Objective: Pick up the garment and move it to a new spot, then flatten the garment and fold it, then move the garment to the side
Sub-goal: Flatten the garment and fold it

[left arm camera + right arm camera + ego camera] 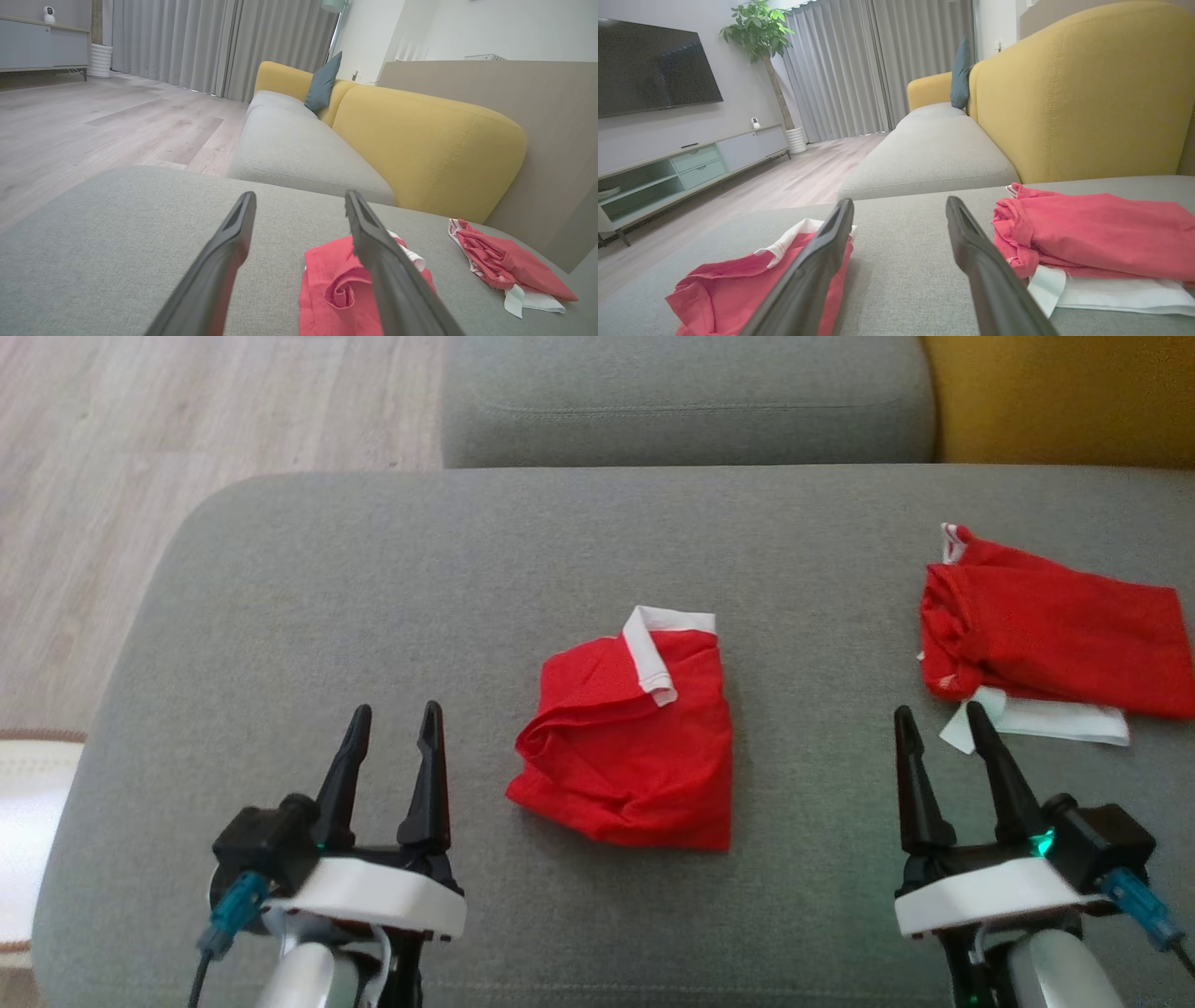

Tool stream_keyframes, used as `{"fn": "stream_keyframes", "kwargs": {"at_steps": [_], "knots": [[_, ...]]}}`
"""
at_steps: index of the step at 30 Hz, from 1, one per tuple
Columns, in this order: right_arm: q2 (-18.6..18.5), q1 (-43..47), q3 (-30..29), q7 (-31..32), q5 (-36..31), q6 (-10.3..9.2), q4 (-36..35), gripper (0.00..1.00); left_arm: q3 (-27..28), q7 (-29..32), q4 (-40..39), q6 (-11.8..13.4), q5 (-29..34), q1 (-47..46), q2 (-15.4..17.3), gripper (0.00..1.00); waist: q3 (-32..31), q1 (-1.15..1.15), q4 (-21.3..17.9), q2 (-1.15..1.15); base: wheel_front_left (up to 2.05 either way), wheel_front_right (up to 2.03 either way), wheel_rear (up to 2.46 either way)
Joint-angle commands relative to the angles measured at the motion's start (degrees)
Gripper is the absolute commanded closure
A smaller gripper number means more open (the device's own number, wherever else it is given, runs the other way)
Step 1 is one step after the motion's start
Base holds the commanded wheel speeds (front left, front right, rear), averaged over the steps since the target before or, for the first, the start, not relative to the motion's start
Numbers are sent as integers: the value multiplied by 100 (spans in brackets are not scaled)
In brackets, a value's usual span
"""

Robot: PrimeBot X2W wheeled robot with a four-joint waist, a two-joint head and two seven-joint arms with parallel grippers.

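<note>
A loosely folded red garment (pixel 635 747) with a white collar lies mid-cushion on the grey sofa seat (pixel 373 579), between the two end effectors. The left end effector (pixel 396 709) and right end effector (pixel 938 709) are both released, holding nothing. A second red garment (pixel 1046 635) lies near the right one's fingertips.

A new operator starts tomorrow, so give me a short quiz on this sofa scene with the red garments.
1. True or false: neither the left tool nor the right tool touches the middle red garment.
2. The second red garment lies: A) on the floor; B) on the grey cushion, nearer the right tool; C) on the yellow backrest.
3. Fill in: both tools' jaws stand ____.
Key: 1 true; 2 B; 3 open.
</note>
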Motion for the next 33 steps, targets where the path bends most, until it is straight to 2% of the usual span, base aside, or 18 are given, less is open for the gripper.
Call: {"fn": "stream_keyframes", "kwargs": {"at_steps": [1, 2, 3, 7, 12, 24, 33], "knots": [[-7, -239, 98, 26, -21, -4, -212, 0, 145, -35, -196, -7, 0, -261, 19, 0, 65, 0, 124, 0, 0, 0, 0], [-7, -279, 92, 43, -14, -4, -203, 87, 132, -35, -189, -19, 1, -286, 19, 0, 99, 0, 178, 0, 0, 0, 0], [-7, -327, 94, 52, 12, -4, -183, 100, 117, -35, -182, -31, 3, -313, 19, 0, 139, 0, 240, 0, 0, 0, 0], [-7, -523, 184, 103, -35, -4, -26, 100, 79, -35, -152, -44, -8, -381, 19, 0, 256, 0, 443, 0, 0, 0, 0], [-7, -968, 448, 253, -26, -4, 491, 100, -30, -35, -68, -67, -50, -438, 19, 0, 413, 0, 796, 0, 0, 0, 0], [-7, -1970, 682, 660, -379, -4, 2299, 100, -190, -35, 25, -64, -137, -611, 19, 0, 702, 0, 1495, 0, 0, 0, 0], [-7, -2672, 1282, 489, -111, -4, 2782, 100, -274, -35, 72, -42, -247, -722, 19, 0, 847, 0, 1791, 0, 0, 0, 0]]}}
